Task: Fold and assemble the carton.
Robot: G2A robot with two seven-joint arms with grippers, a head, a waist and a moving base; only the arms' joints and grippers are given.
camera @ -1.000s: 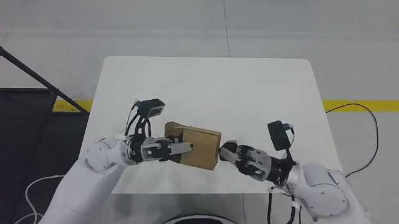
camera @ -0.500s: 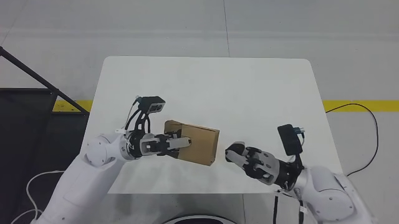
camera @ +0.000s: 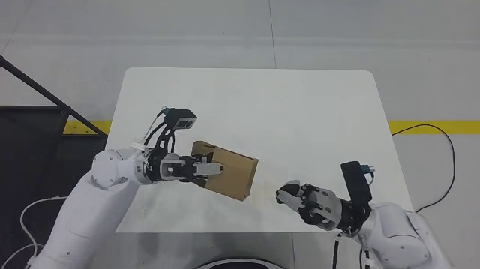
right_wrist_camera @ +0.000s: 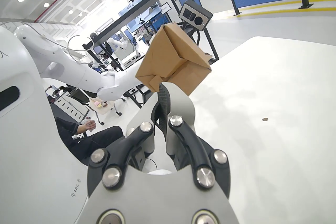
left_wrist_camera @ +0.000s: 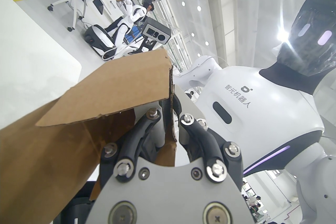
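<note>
the left gripper (camera: 205, 170) is clamped on one thin wall of the carton (camera: 229, 171) at its open end. it holds the carton tilted over the table (camera: 315, 112); i cannot tell whether the low corner touches. the right gripper (camera: 291, 192) sits apart from the carton near the table's front edge, fingers pressed together on nothing. the box hangs from a single cardboard edge, so it could pivot or slip in the jaws, or that wall could crease. the folded end facing the right gripper has nothing pressing on it and may spring open.
</note>
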